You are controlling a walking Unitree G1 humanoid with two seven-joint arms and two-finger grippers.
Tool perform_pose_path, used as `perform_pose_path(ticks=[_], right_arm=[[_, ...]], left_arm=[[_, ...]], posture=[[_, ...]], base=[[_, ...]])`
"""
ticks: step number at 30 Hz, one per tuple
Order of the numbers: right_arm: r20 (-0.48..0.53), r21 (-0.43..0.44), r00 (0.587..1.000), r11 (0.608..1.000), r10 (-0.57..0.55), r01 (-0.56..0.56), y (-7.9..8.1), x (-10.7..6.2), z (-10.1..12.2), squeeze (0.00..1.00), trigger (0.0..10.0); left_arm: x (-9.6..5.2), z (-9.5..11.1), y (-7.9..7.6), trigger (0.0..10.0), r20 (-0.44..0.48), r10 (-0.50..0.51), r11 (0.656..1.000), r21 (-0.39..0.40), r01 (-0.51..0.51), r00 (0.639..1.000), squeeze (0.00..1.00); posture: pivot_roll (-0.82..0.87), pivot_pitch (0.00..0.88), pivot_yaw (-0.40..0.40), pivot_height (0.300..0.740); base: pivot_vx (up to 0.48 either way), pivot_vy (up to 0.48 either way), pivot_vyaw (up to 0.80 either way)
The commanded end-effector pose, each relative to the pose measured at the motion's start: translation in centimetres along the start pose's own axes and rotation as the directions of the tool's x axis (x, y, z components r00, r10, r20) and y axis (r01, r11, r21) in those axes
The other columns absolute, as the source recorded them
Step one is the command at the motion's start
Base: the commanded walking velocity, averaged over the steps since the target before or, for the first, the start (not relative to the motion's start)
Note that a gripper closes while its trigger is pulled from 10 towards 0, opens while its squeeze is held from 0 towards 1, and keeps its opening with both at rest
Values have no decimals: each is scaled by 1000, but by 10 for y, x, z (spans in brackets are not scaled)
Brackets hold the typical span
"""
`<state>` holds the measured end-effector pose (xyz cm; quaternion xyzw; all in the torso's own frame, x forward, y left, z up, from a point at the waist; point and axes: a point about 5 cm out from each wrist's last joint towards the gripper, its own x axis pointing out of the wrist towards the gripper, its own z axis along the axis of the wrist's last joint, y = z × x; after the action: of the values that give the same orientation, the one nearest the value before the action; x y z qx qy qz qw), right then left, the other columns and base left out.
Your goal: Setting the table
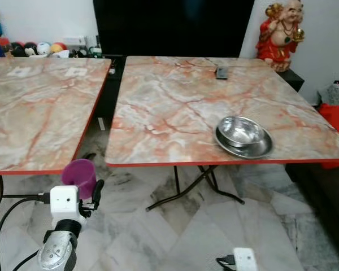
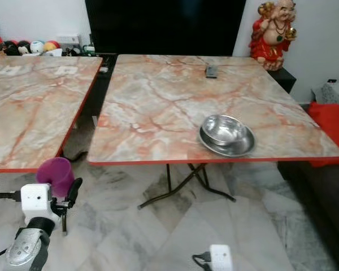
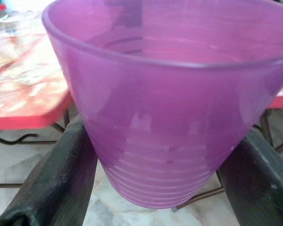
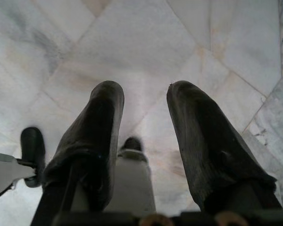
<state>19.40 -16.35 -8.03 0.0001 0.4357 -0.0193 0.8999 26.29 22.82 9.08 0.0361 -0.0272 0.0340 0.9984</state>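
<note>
Cup was clamped in the left gripper, held at about table height, short of the table. Bowl on plate already sat near its front edge. Cup remained to place. Right gripper hung empty, fingers apart.

Purple cup rim cut off by frame top; small dark object on far table unidentifiable.

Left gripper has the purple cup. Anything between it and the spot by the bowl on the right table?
Nothing visible blocks it. The left gripper holds the purple cup in front of the table's near edge, at about table height. The surface beside the steel bowl is bare; the remote lies far back.
</note>
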Motion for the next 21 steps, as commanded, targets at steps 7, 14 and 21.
perform_pose_path(ticks=[7,14,21], right_arm=[[-5,-5,1000,1000,-22,22,-9,-1,-2,0,10000],[-5,-7,1000,1000,-21,21,-9,-1,-2,0,10000],[-6,-6,1000,1000,-20,20,-9,-1,-2,0,10000]], left_arm=[[1,1,-4,10000,0,-13,1000,-16,13,1000,0],[1,3,-5,10000,6,-21,1000,-14,21,1000,0],[1,5,-8,10000,9,-57,998,-2,57,998,0]], posture=[[41,52,-5,740],[43,53,-8,740],[43,53,-8,740]], base=[[0,-350,0],[0,-35,0],[0,0,0]])
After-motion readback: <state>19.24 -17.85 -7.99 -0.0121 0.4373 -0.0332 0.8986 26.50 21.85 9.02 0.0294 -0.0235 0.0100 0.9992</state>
